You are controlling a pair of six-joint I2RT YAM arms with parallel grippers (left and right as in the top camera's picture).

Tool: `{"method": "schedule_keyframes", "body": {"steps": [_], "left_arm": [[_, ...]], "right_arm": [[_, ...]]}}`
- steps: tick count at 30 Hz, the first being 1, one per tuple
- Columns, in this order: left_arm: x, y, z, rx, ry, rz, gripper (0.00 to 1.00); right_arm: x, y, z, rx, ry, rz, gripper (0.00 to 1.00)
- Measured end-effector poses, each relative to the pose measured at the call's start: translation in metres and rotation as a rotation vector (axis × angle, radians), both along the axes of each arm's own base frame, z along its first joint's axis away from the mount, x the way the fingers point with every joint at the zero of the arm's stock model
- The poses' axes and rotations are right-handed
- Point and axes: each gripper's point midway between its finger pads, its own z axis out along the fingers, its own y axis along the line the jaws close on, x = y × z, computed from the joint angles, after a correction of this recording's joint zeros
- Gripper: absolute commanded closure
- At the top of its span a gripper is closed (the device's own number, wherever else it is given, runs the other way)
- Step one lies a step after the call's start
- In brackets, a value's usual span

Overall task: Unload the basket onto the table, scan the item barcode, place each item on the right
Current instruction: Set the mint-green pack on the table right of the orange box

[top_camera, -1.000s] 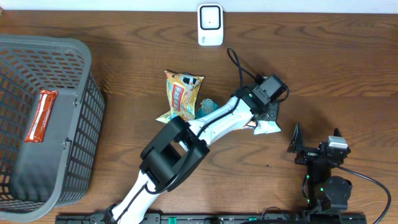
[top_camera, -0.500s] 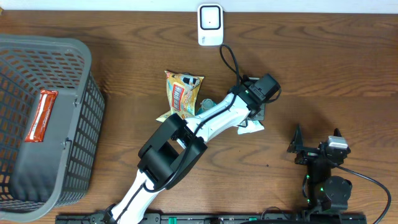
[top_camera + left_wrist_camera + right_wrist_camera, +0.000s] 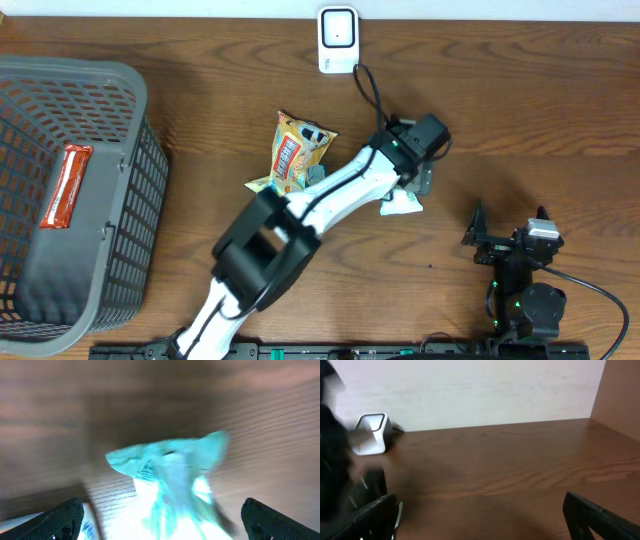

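Left gripper [image 3: 172, 520] has shifted toward the scanner [image 3: 338, 40], fingers now spread. White packet [image 3: 400, 207] lies just beneath them, on the side away from the scanner. Right gripper [image 3: 487, 517], also spread, sits farther off.

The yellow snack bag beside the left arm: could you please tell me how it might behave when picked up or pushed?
The yellow snack bag looks crinkled with flared sealed ends, so it is probably thin, floppy film and light for its size. It lies flat on the table, so it should slide or pivot rather than roll.
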Motion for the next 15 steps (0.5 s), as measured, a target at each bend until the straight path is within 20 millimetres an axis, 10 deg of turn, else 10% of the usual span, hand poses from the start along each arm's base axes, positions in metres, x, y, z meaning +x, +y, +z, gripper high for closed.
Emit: {"method": "schedule_keyframes", "body": {"steps": [8, 15], "left_arm": [[0.009, 0.013, 0.22, -0.236, -0.393, -0.062, 0.02], [0.013, 0.181, 0.339, -0.09, -0.682, 0.273, 0.02]], "right_arm": [[0.0, 0.0, 0.0, 0.0, 0.0, 0.0, 0.01], [0.0, 0.0, 0.0, 0.0, 0.0, 0.0, 0.01]]}}
